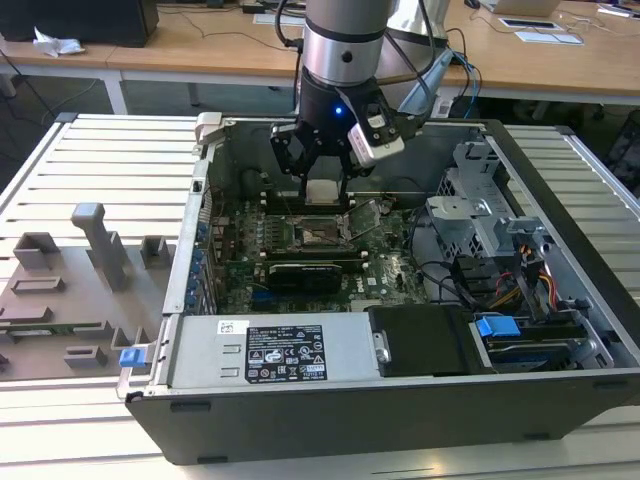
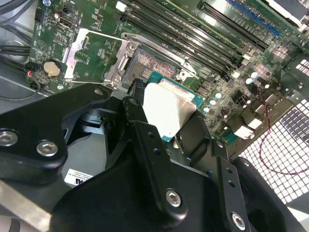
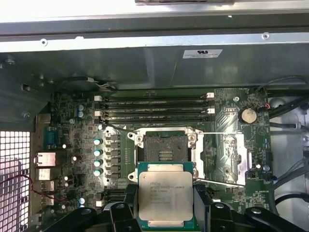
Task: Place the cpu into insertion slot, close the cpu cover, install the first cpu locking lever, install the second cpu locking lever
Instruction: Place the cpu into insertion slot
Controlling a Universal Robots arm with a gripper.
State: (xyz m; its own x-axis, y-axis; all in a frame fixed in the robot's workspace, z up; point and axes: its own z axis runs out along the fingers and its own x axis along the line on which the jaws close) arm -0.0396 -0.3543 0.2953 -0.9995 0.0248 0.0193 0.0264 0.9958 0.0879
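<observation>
pincer clamped on cpu, nr bare insertion slot, cpu cover open

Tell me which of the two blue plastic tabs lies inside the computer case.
The blue tab on the exterior view's right, by the drive cables. The other tab sticks out at the case's outer corner, beside the grey tray.

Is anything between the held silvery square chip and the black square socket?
Nothing visible. The silvery-faced square cpu, clamped in the gripper, hangs near the bare black square insertion slot; the thin silvery metal cpu cover lies swung open beside it.
</observation>
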